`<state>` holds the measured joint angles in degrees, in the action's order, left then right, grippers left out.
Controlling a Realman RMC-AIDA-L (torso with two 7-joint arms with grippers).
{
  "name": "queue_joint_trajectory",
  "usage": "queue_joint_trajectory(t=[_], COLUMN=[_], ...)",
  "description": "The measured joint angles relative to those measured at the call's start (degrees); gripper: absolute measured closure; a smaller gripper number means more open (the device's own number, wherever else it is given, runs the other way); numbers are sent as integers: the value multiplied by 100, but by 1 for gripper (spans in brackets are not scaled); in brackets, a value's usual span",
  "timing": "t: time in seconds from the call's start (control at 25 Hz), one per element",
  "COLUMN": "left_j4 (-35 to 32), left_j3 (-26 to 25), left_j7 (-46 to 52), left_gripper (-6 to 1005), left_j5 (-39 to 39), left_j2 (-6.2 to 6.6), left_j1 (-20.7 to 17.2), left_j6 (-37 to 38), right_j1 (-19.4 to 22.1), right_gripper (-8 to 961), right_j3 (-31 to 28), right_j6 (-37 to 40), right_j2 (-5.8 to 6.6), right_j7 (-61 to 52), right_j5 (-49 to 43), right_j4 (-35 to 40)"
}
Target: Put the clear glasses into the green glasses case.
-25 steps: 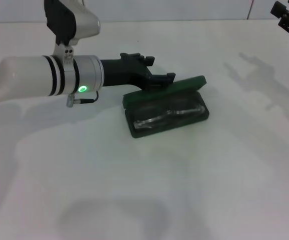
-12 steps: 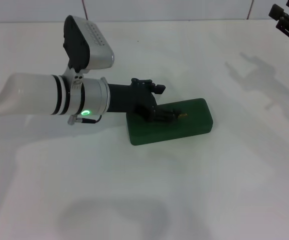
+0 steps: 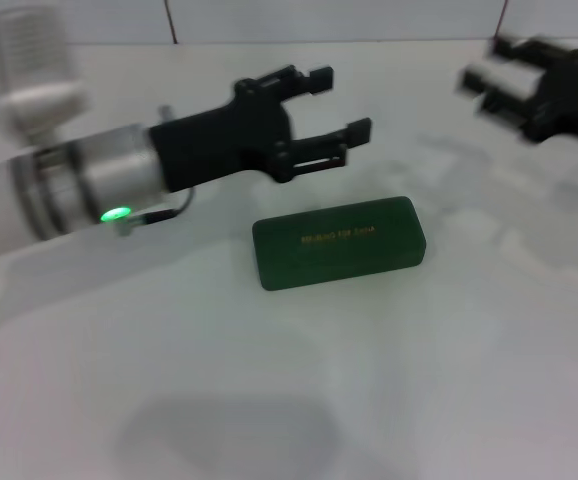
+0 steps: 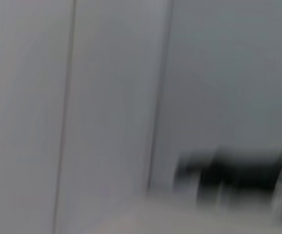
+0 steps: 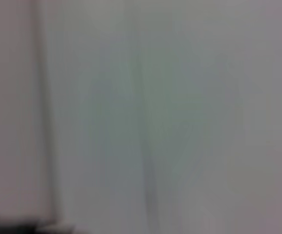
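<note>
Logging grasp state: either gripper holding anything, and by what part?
Nothing held. Left gripper open, above the shut green glasses case. Right gripper empty as far as visible.

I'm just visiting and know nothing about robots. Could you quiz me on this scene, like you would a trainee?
1. True or false: the green glasses case lies with its lid shut.
2. Which gripper is nearer the case? A) left gripper B) right gripper
3. Fill in: the left gripper's fingers are ____ and hold nothing.

Key:
1. True. The lid is down, gold lettering on top; the clear glasses cannot be seen.
2. A. It hangs above the table, just behind the case, touching nothing.
3. Open.
</note>
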<state>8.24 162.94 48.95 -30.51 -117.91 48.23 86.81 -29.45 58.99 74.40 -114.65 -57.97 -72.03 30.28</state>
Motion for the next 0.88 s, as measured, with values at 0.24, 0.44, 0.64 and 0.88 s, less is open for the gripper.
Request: queue_joint_trajectory(t=[0.24,0.44,0.64,0.88], left_j4=[36,130,398,476], left_j3=[1,0,0,0], left_j7=[-832,-1213,-1293,-1394], left_gripper=[183,183,183,183], left_j5=[210,241,218,-10], left_j2=[331,402,283,203], left_j1=[-768,-1199,-1303,-1358], left_j6=[1889,2344,2351,2269], right_j1=[-510,-500,-527,-504], right_gripper=[415,415,411,386], right_j3=[387,382,388,366], right_j6=[2051,2329,2109,1929], right_j2=[208,168,30,-47], right_j7=[-285,-267,-256,-352], right_j5=[-1206,-1390,-1455,-1454], right_j4=[33,238,348,369])
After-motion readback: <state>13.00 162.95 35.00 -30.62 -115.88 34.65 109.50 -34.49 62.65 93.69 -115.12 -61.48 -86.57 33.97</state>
